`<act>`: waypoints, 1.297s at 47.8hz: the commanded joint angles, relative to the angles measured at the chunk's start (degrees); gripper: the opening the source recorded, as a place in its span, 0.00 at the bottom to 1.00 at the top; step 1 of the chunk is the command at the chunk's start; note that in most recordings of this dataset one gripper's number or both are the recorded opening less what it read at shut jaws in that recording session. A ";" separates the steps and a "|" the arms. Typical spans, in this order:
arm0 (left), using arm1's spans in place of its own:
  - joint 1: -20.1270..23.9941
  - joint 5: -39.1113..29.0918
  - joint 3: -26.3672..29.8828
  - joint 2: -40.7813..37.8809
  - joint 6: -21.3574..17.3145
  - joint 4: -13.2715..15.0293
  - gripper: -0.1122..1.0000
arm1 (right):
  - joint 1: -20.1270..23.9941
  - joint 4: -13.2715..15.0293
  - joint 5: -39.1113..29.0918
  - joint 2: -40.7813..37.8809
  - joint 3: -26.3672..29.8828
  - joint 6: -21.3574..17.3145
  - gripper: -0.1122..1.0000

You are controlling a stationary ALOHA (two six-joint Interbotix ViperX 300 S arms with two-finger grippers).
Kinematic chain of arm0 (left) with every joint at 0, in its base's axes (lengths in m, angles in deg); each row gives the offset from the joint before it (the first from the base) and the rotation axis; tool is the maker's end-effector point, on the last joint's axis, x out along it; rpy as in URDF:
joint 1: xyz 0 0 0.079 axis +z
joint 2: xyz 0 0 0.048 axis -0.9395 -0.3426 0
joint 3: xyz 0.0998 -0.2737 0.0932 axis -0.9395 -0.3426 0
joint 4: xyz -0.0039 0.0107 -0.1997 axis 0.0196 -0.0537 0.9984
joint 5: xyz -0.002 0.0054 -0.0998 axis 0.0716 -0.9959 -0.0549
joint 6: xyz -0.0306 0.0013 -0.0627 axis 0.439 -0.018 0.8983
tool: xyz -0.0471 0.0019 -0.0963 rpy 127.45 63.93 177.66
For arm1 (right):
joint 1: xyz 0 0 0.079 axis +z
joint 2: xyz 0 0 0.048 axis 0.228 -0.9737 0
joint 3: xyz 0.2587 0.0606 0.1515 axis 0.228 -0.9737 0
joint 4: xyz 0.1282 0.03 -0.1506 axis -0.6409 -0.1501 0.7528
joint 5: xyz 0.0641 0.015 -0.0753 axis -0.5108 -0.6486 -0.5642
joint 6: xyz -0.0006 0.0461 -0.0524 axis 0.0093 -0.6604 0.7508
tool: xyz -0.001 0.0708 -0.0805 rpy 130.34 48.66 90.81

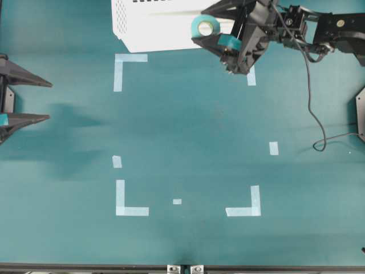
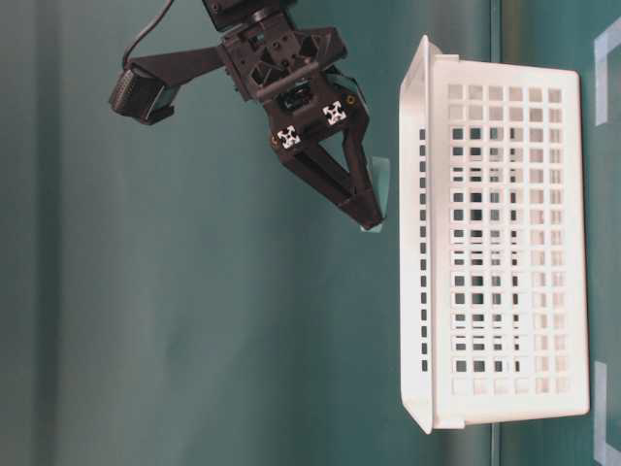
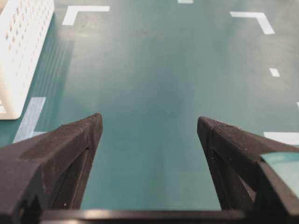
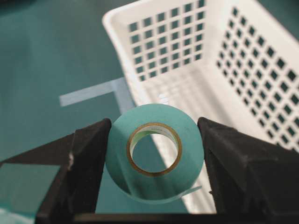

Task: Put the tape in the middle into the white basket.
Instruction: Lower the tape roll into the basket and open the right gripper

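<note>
1. Overhead view: right tool (image 1: 212, 35) sits at the top of the frame, right of centre, pinching the tape (image 1: 205, 26) between its two fingers. The roll hangs over the right end of the white basket (image 1: 149, 23), which is cut off by the top edge. Left tool (image 1: 23, 100) is at the far left edge, fingers spread, nothing between them. Pale tape corner marks (image 1: 128, 63) and short strips lie flat on the green bench (image 1: 188, 131).
2. Table-level view (scene appears turned sideways): right tool (image 2: 369, 209) is in the upper middle, fingers converging toward the basket's rim (image 2: 419, 243). Only a thin pale-teal edge of the roll shows at the fingertips, just beside the rim. Cannot tell from here whether it touches the rim.
3. Left wrist view: left tool (image 3: 149, 135) has both black fingers wide apart in the lower frame, bare bench between them. A basket corner sits at upper left; corner marks run along the top.
4. Right wrist view: the roll (image 4: 154, 151) is clamped at frame centre, each finger pressed on one side of it, round core hole facing the camera. The basket's open inside fills the upper right, directly behind the roll.
</note>
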 commanded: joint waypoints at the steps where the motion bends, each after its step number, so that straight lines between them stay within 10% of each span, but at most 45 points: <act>1: 0.26 0.26 0.70 -0.44 0.00 0.09 0.43 | -0.97 0.26 0.62 1.41 0.97 0.09 0.69; 62: 0.26 0.35 0.79 -0.44 0.00 0.09 0.43 | -8.44 1.93 0.35 1.32 0.62 0.26 0.69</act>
